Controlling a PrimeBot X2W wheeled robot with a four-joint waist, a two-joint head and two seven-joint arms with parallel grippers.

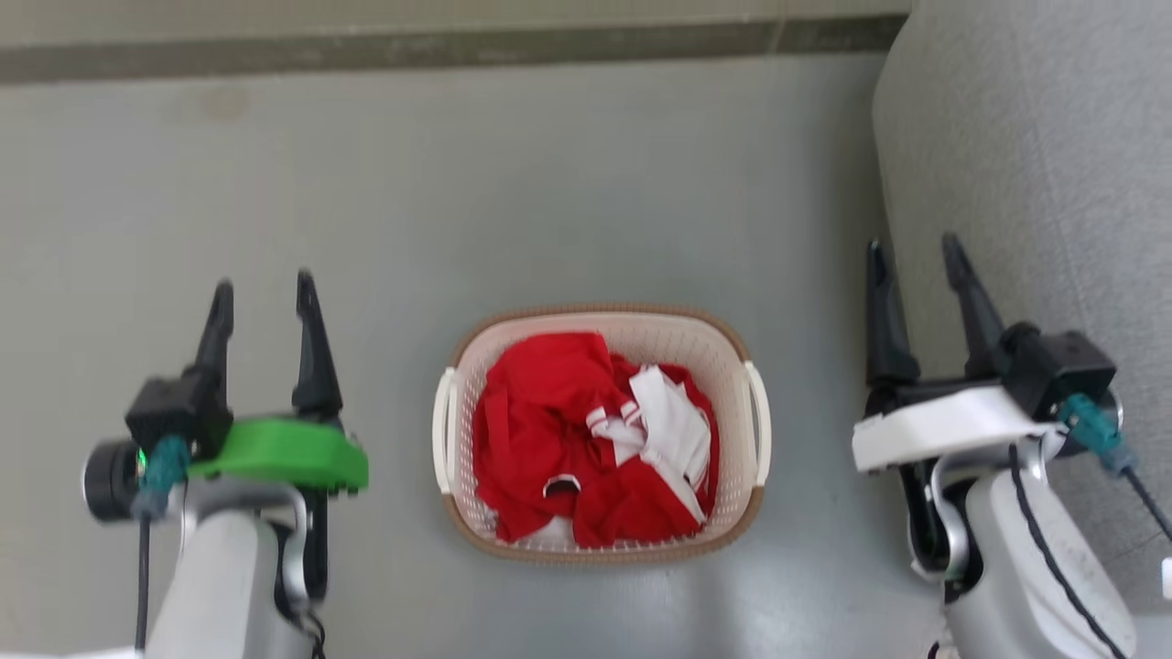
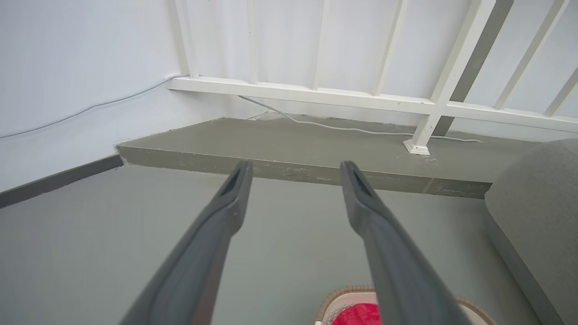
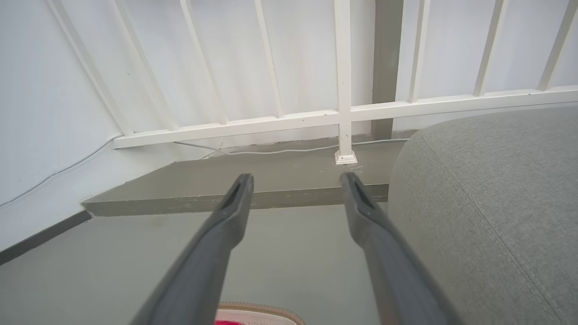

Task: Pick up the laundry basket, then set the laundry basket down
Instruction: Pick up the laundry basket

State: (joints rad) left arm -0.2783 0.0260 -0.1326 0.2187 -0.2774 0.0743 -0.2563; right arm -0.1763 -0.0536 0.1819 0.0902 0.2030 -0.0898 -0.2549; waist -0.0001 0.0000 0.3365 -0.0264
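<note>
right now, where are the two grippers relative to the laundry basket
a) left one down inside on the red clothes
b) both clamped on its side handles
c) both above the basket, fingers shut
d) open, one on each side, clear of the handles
D: in the head view the left gripper and the right gripper stand open on either side of the laundry basket, apart from its white handles.

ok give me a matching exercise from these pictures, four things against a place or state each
1 laundry basket
2 red clothes
3 left gripper
4 right gripper

a open, next to the grey cushion
b on the floor between both grippers
c open, on a green mount
d heaped inside the basket

Pairs: 1-b, 2-d, 3-c, 4-a
</note>
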